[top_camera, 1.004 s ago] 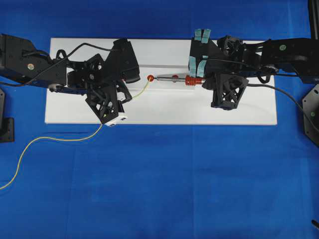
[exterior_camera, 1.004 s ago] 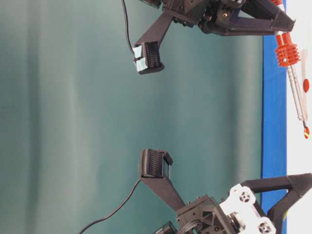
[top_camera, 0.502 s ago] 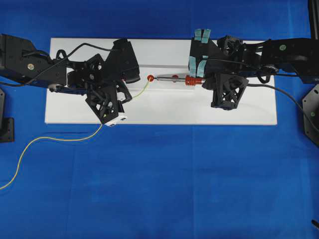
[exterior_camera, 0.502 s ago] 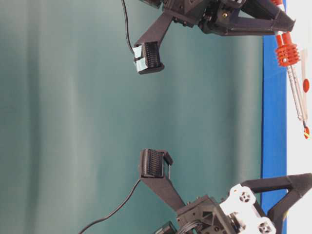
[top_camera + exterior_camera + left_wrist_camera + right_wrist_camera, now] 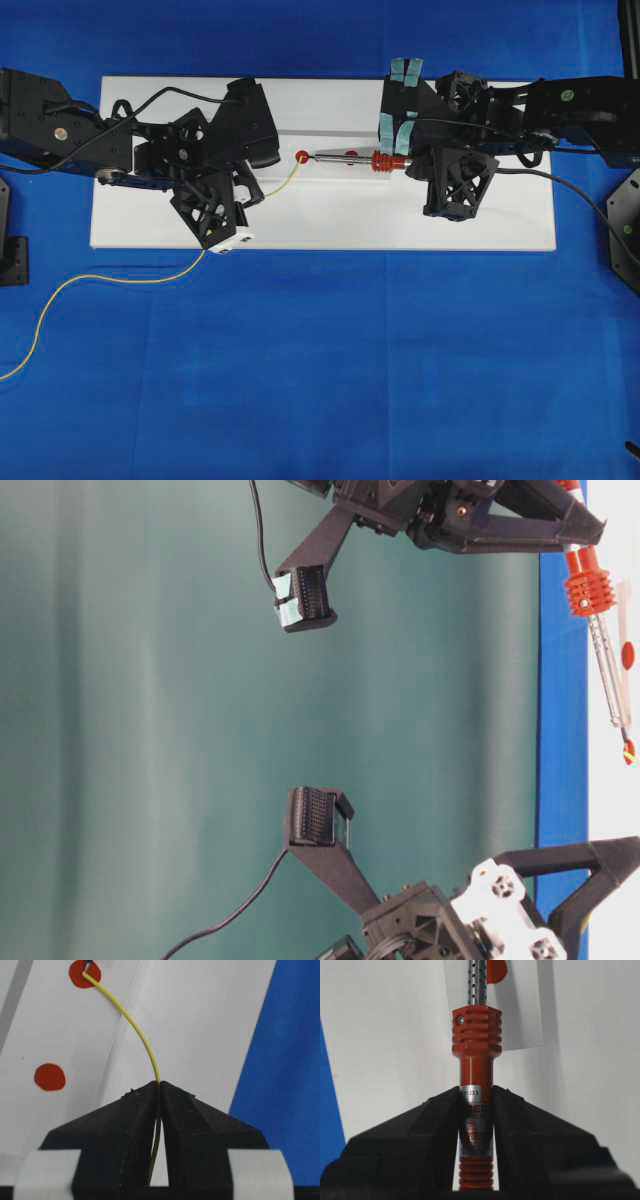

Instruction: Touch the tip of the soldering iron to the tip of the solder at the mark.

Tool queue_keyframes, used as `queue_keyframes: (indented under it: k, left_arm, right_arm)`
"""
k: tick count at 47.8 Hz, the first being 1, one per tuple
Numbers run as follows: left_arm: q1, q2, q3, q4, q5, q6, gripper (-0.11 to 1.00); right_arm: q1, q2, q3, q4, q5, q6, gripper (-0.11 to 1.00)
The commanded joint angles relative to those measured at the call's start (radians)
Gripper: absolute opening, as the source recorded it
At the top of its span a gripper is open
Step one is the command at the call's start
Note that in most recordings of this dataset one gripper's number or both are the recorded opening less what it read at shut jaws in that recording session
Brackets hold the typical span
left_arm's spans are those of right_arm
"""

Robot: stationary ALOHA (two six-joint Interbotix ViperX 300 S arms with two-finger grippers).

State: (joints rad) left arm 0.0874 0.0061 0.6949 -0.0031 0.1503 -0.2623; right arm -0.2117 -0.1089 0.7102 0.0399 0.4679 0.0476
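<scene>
I see the soldering iron (image 5: pixel 362 158) lying level over the white board (image 5: pixel 500 215), its dark point at the red mark (image 5: pixel 302 157). In the left wrist view the tip of the solder (image 5: pixel 131 1022) meets that dark point on the same red mark, so iron and wire touch there. A second red dot (image 5: pixel 49 1076) sits apart from them on the board.

My right gripper (image 5: pixel 476 1097) has its jaws pinching the red-orange body of the iron just behind the ribbed collar; the perforated metal shaft runs on ahead. My left gripper (image 5: pixel 159 1086) has its jaws pressed together on the solder, which arcs from them up to the mark.

From overhead, the rest of the wire trails off the board's front edge and curves away to the left across the blue surface (image 5: pixel 350 380). A black cord (image 5: pixel 575 195) runs off to the right behind the right arm.
</scene>
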Motion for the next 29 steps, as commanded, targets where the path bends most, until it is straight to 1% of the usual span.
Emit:
queue_keyframes:
  k: [1, 9, 19, 25, 29]
  left_arm:
    - [-0.005, -0.057, 0.003, 0.003, 0.000, 0.005, 0.02]
    - [-0.020, -0.161, 0.040, 0.002, 0.012, 0.002, 0.02]
    - [-0.035, -0.301, 0.129, 0.002, 0.009, -0.006, 0.02]
    - [-0.035, -0.339, 0.166, 0.002, -0.009, -0.006, 0.02]
    - [-0.035, -0.341, 0.172, 0.002, -0.020, -0.006, 0.02]
  right_arm:
    - [-0.002, -0.012, -0.026, -0.002, -0.008, 0.000, 0.06]
    - [-0.002, -0.011, -0.026, -0.002, -0.008, 0.000, 0.06]
    - [-0.002, -0.011, -0.026, 0.000, -0.008, 0.000, 0.06]
    - [0.000, -0.011, -0.025, -0.002, -0.008, 0.000, 0.06]
    - [-0.002, -0.011, -0.026, -0.002, -0.008, 0.000, 0.06]
